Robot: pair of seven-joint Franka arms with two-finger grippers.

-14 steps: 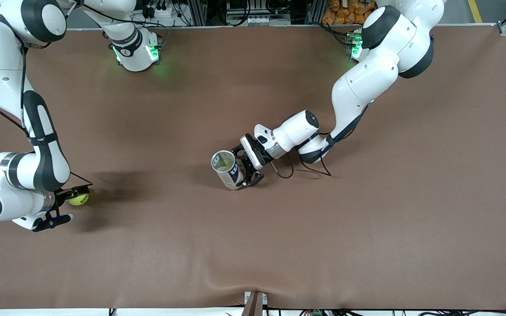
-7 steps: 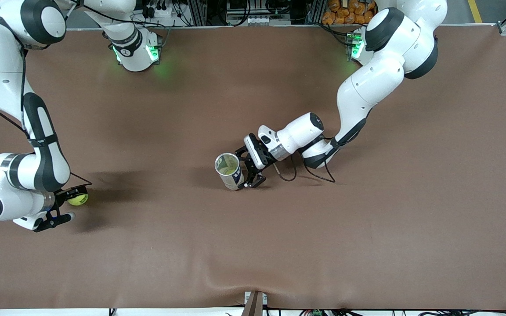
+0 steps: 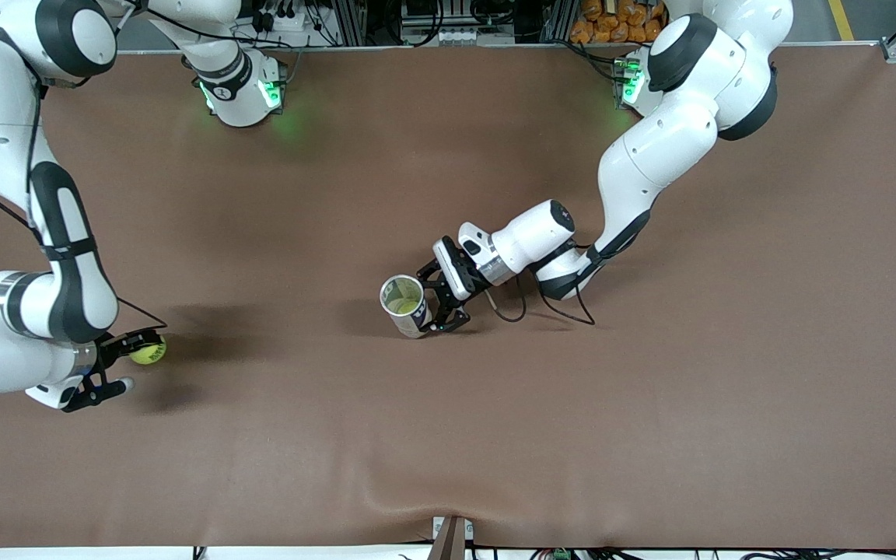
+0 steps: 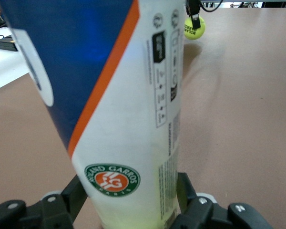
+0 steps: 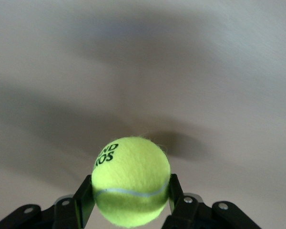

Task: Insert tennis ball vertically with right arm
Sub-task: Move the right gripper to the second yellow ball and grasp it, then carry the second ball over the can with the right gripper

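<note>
- Right wrist view: right end effector (image 5: 131,200) has just pinched the tennis ball (image 5: 131,180), lifted slightly off the desk (image 3: 650,404).
- Left end effector (image 3: 439,302) has closed around the tennis-ball can (image 3: 405,304), steadying it for insertion.

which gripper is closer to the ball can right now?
Left. The left gripper has its fingers on either side of the tennis ball can mid-table. The right gripper is toward the right arm's end of the table, shut on the tennis ball.

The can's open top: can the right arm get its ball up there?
Probably yes. The can stands upright, mouth uncovered; the left gripper grips its side. The right gripper holds the tennis ball.
</note>
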